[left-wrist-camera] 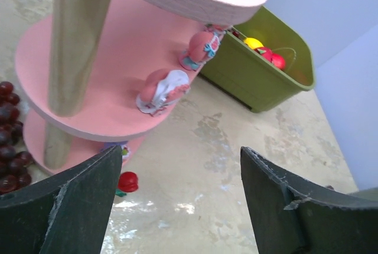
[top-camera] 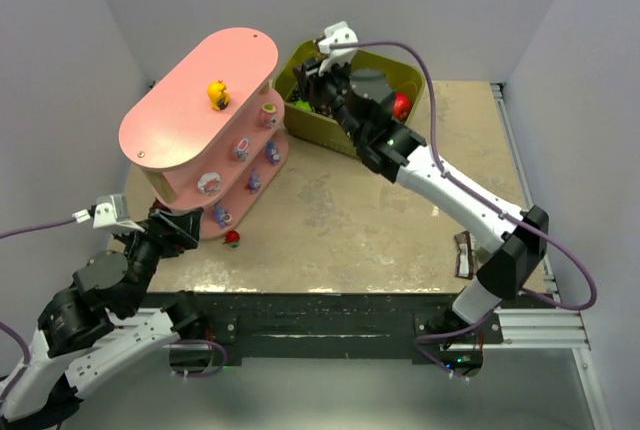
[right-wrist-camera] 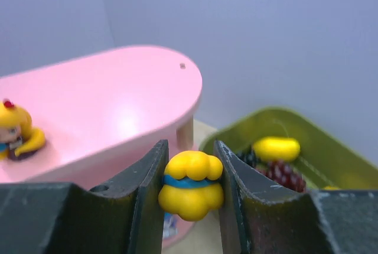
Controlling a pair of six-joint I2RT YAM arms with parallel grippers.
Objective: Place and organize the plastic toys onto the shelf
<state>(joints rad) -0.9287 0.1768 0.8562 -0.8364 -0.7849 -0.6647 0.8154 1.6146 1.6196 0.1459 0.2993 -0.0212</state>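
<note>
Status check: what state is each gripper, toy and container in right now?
Shelf: upright.
Left gripper: open, empty.
Right gripper: shut on a yellow toy.
Yellow figurine: sitting on the top board.
Red toy: on the table, not shelved.
Bin: upright.

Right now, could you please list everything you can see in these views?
shelf: one, pink, far left.
yellow toy: one, top board.
small toys: six, pink and purple, two lower boards.
red toy: one, table, at shelf's foot.
grape bunch: one, dark red, table beside shelf.
bin: one, olive, right of shelf.
fruits: several, yellow and red, in bin.
left gripper: open, empty, near shelf's foot.
right gripper: shut on yellow figurine, by the bin.
</note>
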